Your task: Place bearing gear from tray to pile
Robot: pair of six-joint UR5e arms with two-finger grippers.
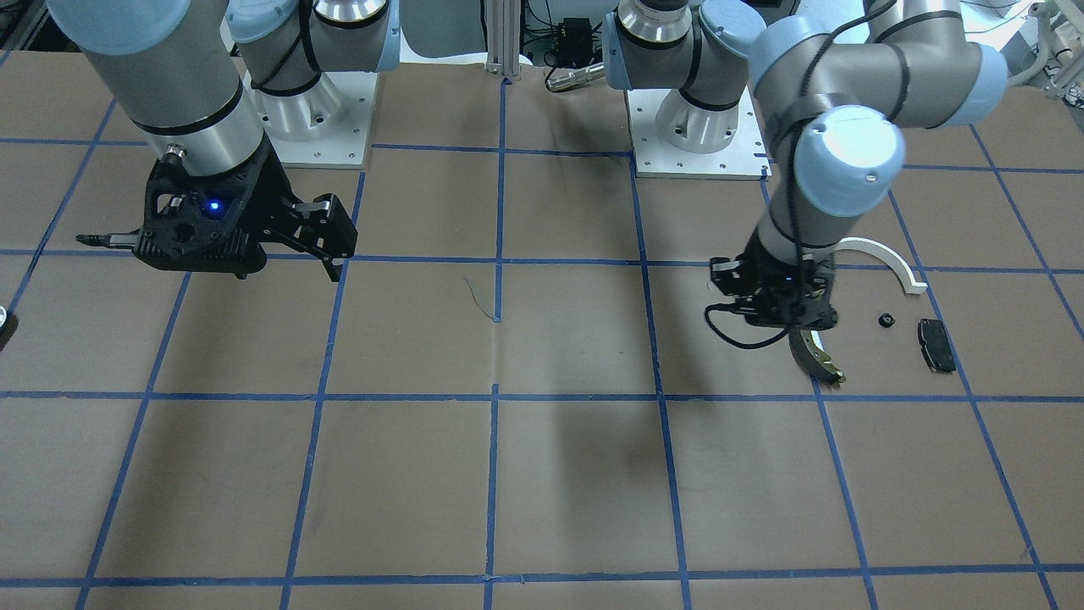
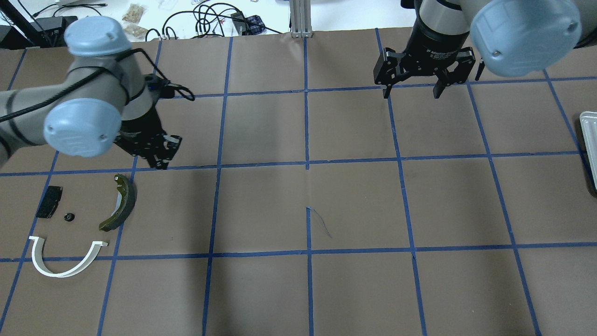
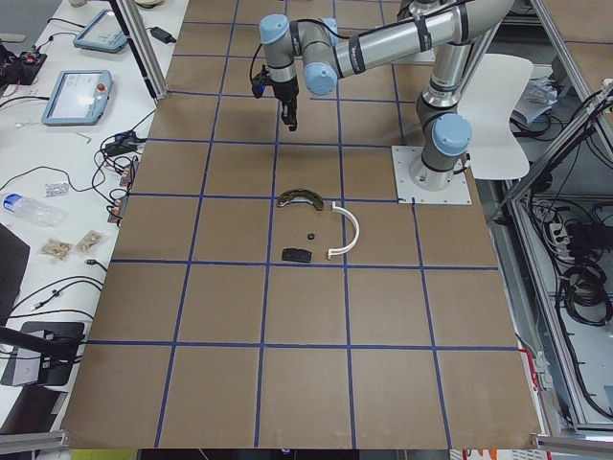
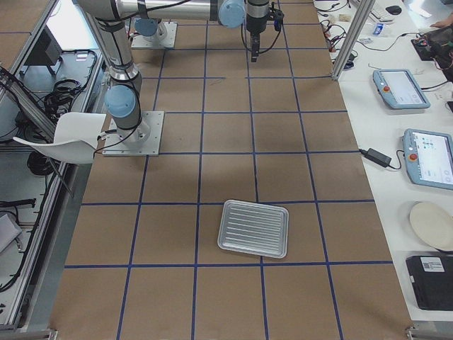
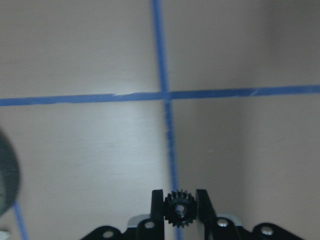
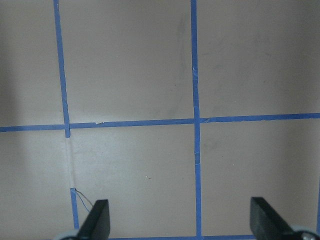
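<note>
Overhead: tray point(image 2: 588, 140) cut by right edge, only a strip in frame. Front view: left gripper point(image 1: 792, 324) hides upper end of shoe point(image 1: 815, 357). Overhead, left of frame: black bit point(image 2: 69, 217) beside pad point(image 2: 49, 201) too small to identify.

Brown table point(image 2: 354, 289) w/ blue tape grid point(image 2: 307, 163); 1 white chair point(image 4: 67, 138) beside.

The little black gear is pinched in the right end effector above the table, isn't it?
No, it is the left end effector that pinches the little black gear above the table, as the left wrist view shows. The right end effector is open and empty.
</note>
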